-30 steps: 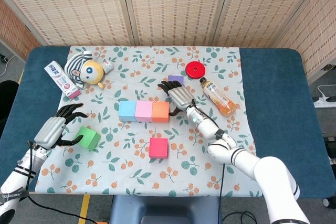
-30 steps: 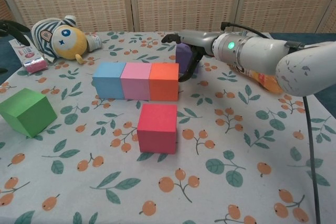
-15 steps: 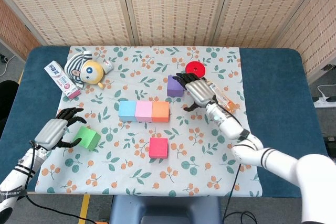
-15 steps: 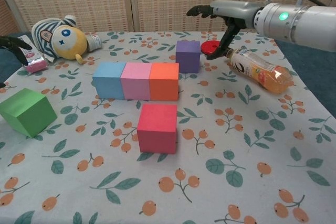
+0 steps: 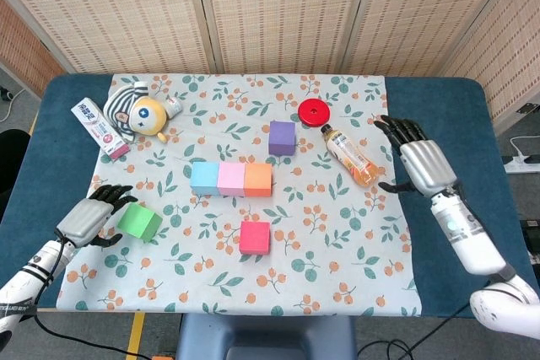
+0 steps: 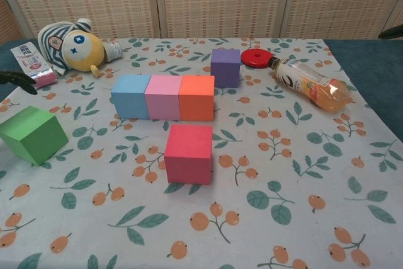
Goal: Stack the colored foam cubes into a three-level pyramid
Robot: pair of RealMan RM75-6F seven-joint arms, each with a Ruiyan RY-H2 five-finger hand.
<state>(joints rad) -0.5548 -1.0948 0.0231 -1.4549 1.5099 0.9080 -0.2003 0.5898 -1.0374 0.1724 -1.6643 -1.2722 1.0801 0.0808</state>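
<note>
- Base row done: blue cube (image 5: 203,179), pink cube (image 5: 231,179), orange cube (image 5: 258,179) touching side by side mid-cloth, so level one looks ready.
- Purple cube (image 5: 282,137) sits just behind the orange end, toward the far edge; red cube (image 5: 255,237) near the front edge; both loose, likely level two.
- My left hand (image 5: 87,219) is just beside the green cube (image 5: 139,222) near the left edge, fingers spread, holding nothing; probably my next pick.
- My right hand (image 5: 419,163) hovers off the cloth's right edge, fingers wide, empty, clear of the bottle (image 5: 352,158).
</note>
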